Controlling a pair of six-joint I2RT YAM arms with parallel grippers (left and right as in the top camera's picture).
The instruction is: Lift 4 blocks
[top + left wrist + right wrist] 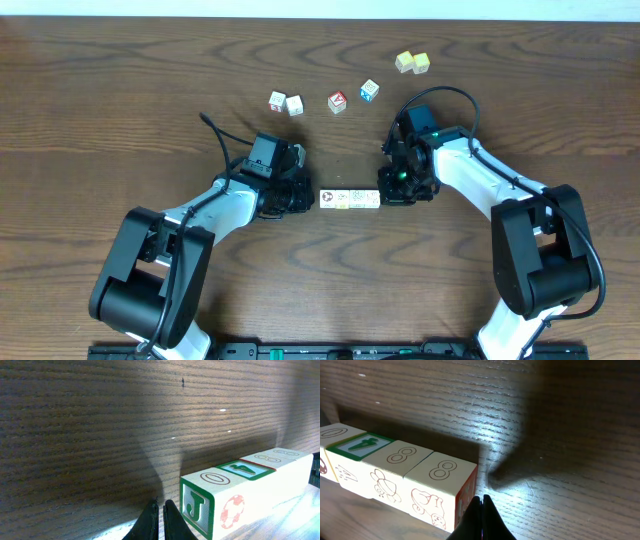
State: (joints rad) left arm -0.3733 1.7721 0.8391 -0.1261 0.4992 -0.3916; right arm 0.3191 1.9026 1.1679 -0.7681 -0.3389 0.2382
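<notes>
We find the left gripper and right gripper, fingers pressed together and empty, at opposite ends of the row of blocks, presumably to clamp and lift it

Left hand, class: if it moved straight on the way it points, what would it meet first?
Probably the bare table, passing just beside the block row at its J end; depth is unclear.

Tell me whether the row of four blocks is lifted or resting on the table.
Resting: in the right wrist view the row has its bottom edge meeting the table, with no gap beneath.
</notes>
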